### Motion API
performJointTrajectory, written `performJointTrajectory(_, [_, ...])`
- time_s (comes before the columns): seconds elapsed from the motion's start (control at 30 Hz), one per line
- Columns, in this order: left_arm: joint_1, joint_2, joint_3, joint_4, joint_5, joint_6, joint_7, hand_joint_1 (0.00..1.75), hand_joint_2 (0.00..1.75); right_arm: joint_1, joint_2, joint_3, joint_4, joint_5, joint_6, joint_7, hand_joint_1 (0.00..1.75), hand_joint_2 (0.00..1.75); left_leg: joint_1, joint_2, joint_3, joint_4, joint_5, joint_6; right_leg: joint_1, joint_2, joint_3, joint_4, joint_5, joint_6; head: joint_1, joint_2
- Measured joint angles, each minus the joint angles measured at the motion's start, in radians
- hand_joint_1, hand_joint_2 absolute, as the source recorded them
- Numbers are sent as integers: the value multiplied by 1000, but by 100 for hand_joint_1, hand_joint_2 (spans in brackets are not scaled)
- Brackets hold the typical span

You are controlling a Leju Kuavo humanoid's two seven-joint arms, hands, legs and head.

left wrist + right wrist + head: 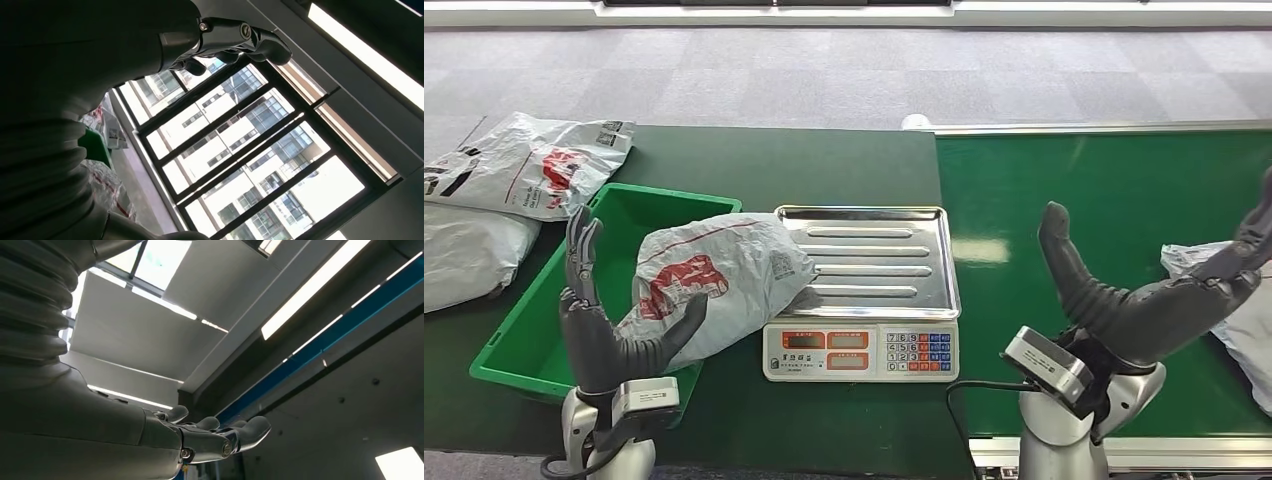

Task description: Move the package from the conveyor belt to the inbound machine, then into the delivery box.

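A grey plastic package point(719, 280) with red print lies across the right rim of the green delivery box point(529, 335) and onto the left edge of the scale's steel tray point(879, 255). My left hand point(599, 320) is raised beside the package, fingers up and spread, thumb in the air above the package's lower edge, holding nothing. My right hand point(1149, 290) is raised over the green conveyor belt point(1114, 190), fingers apart and empty. A second pale package point(1229, 300) lies on the belt just right of that hand. In the left wrist view the fingers point(240, 37) stretch toward windows.
The scale's keypad and displays point(859, 350) face me at the front. Two more grey packages point(524, 160) lie on the dark table left of the box. The conveyor's metal rail point(1104, 127) runs along the back. Grey carpet lies beyond.
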Motion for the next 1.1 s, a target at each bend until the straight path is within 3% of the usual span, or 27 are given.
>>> performJointTrajectory(0.2, [-104,14,3,60,-313,61,126,0,175,34,1,-2,-119,4,0,-2,0,175,0,-1,-1,0,0,0,0,-2,1,0,0,0,0,0])
performJointTrajectory(0.37, [-163,25,4,107,-470,81,191,0,175,44,1,-3,-170,0,0,-3,0,175,0,3,0,0,0,0,0,2,-1,0,1,-1,0,0])
performJointTrajectory(0.53, [-278,48,0,189,-739,45,329,0,175,45,1,-3,-181,-12,0,-3,0,175,0,3,1,0,1,0,0,2,0,0,2,0,0,0])
performJointTrajectory(1.1, [-445,113,-66,407,-712,-103,360,0,175,46,1,-11,-180,-31,0,-2,0,175,0,4,0,0,1,-1,0,3,-1,0,3,-1,0,0])
